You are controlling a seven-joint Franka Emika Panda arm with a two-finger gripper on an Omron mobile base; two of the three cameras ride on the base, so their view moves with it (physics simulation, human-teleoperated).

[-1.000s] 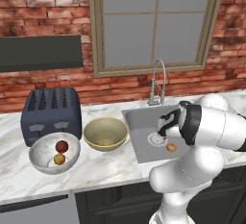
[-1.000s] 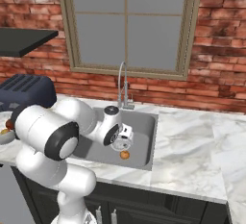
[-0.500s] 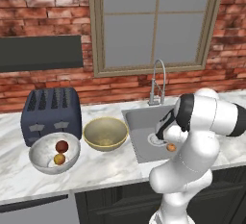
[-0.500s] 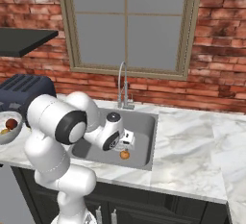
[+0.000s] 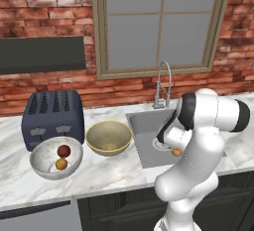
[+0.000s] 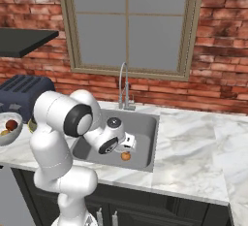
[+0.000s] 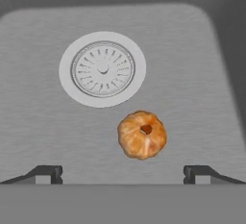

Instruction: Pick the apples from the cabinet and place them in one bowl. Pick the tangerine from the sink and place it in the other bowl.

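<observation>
One tangerine point(image 7: 142, 134) lies beside the sink point(image 7: 43, 136) drain point(image 7: 102, 68).

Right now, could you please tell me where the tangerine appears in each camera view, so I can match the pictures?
Left base view: the tangerine lies right of centre, on the sink floor, partly behind the arm.
Right base view: tangerine at centre, just below the gripper.
Hand view: tangerine at centre, slightly right.
Shared landmark: the round drain beside it, in the sink.

bare sink point(image 7: 202, 98) floor surrounds tangerine point(image 7: 142, 134); drain point(image 7: 102, 68) nearby
</observation>
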